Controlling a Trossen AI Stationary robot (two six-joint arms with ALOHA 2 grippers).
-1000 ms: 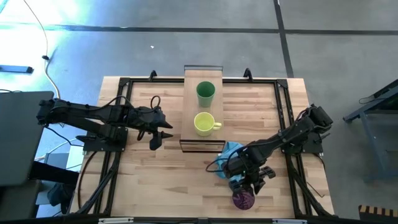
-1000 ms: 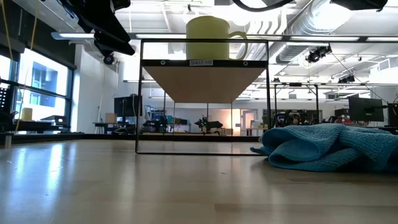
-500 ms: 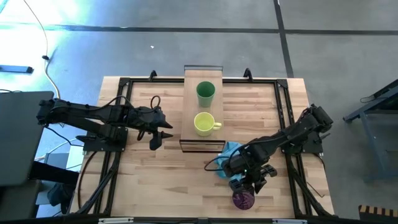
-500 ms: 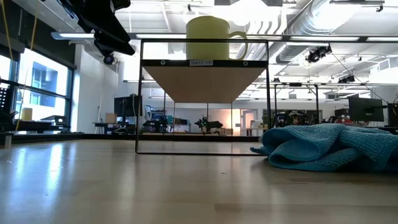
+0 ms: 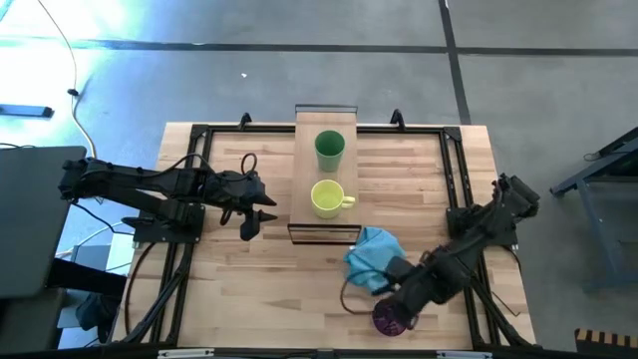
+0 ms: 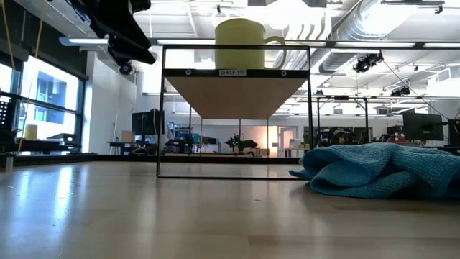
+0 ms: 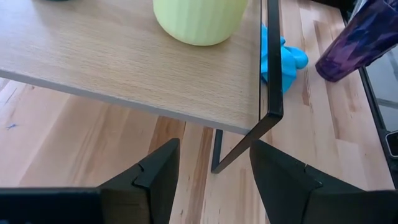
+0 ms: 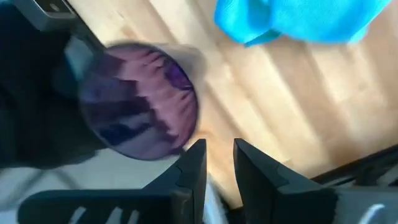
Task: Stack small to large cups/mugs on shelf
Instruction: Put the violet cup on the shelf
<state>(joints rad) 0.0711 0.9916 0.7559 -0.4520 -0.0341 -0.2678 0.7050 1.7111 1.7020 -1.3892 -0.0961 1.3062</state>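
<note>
The yellow mug (image 5: 327, 199) and the green cup (image 5: 330, 150) stand on their bases on the shelf (image 5: 307, 172), with the green cup farther back. The purple tumbler (image 5: 390, 318) stands upright on the table near its front edge. My right gripper (image 5: 402, 303) hangs above it and points down. In the right wrist view the tumbler (image 8: 140, 102) shows beside my right gripper (image 8: 217, 148). Its fingers stand a narrow gap apart with nothing between them. My left gripper (image 7: 214, 148) waits open at the shelf's left, near the front corner.
A crumpled blue cloth (image 5: 371, 254) lies on the table between the shelf's near end and the tumbler. A dark frame (image 5: 454, 179) runs around the tabletop. There is bare wood at the table's front left.
My right arm has swung toward the table's near edge and risen. Its wrist has rolled and tipped, so the gripper now points down over the tumbler. The blue cloth, partly covered before, now shows more. The tumbler has stayed in place.
</note>
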